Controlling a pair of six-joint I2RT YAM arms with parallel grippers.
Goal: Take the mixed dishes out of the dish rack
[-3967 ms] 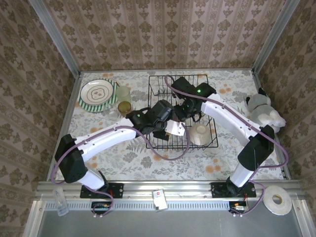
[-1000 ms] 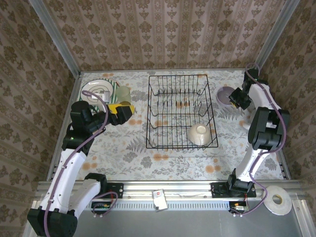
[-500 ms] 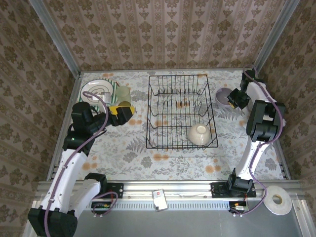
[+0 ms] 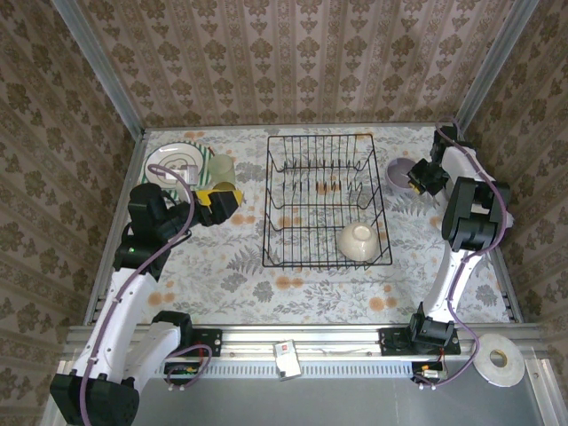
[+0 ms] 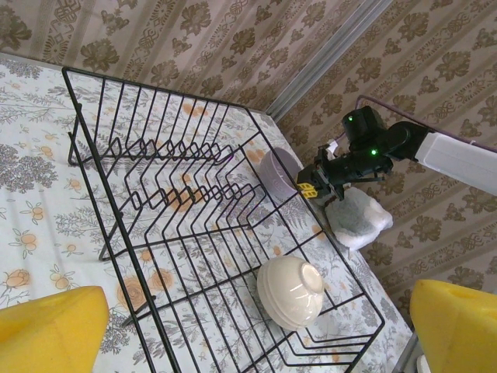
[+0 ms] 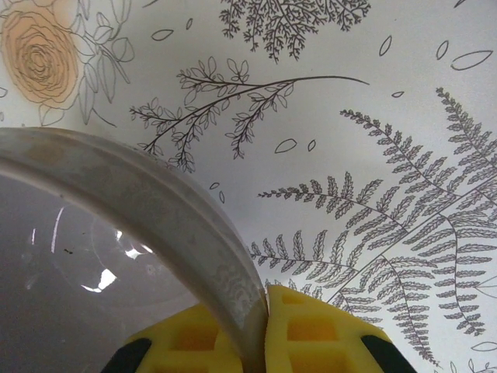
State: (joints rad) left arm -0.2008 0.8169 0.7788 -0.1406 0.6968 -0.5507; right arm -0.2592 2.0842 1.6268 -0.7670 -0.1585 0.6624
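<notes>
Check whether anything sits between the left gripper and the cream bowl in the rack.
Only the rack itself: its left wall and upright wires, if approached sideways. Nothing covers the cream bowl from above. The left gripper is open.

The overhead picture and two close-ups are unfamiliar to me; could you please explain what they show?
Two white robot arms are bolted at the near edge of a floral table. The overhead picture comes from a fixed camera above them; each close-up comes from a wrist camera. A black wire dish rack holds one cream bowl. A green-striped plate and a pale glass tumbler sit far left. The left gripper is open and empty. The right gripper is shut on the rim of a lilac bowl, right of the rack.
</notes>
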